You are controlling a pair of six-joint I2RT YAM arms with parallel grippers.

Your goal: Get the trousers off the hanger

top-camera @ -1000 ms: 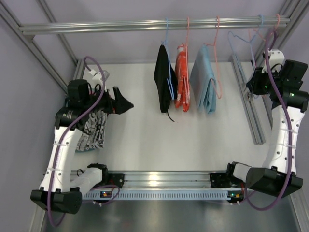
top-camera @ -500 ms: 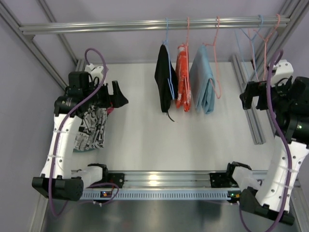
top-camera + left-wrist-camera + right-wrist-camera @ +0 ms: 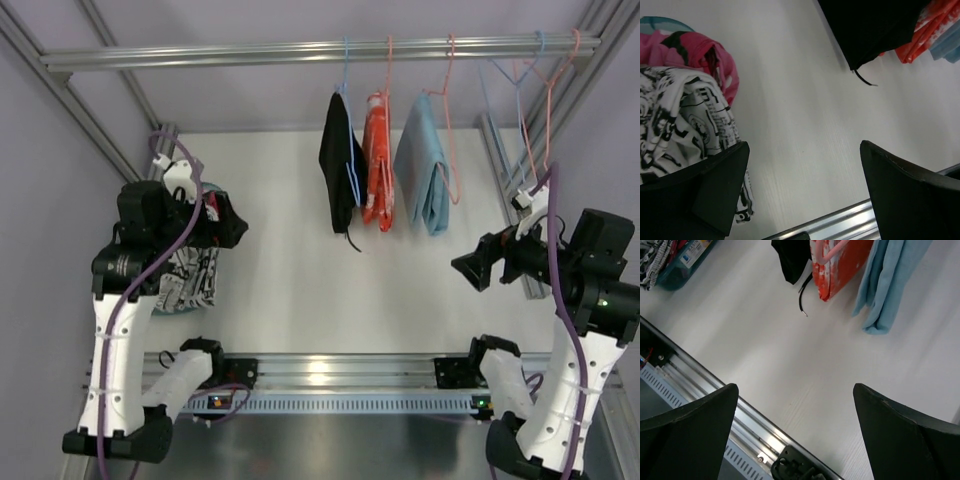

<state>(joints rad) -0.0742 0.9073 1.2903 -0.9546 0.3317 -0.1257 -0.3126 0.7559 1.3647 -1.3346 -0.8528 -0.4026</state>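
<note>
Pink trousers [image 3: 705, 52] and black-print white trousers [image 3: 687, 120] lie folded, heaped together at the bench [image 3: 300, 270] left edge, long axis roughly near-to-far. Left claw [image 3: 801, 150] beside them, wide open, empty. Right claw [image 3: 795, 390] wide open, empty.

The top external camera sits above and behind the arm bases. It faces down and forward over the whole table [image 3: 300, 290] to the hanging bar [image 3: 250, 52] at its far edge, and is the farthest view. The left wrist camera sits near the table's left edge. It looks between the fingers of the left gripper [image 3: 805, 145] across the surface, with the printed trousers [image 3: 680, 115] close on its left. The right wrist camera rides by the right edge, looking down and leftward past the right gripper [image 3: 795, 387], with the near-edge rail [image 3: 755, 435] in view. Both wrist views share the black garment [image 3: 875, 25] and the orange garment [image 3: 840, 265], and the top view holds all of these.
</note>
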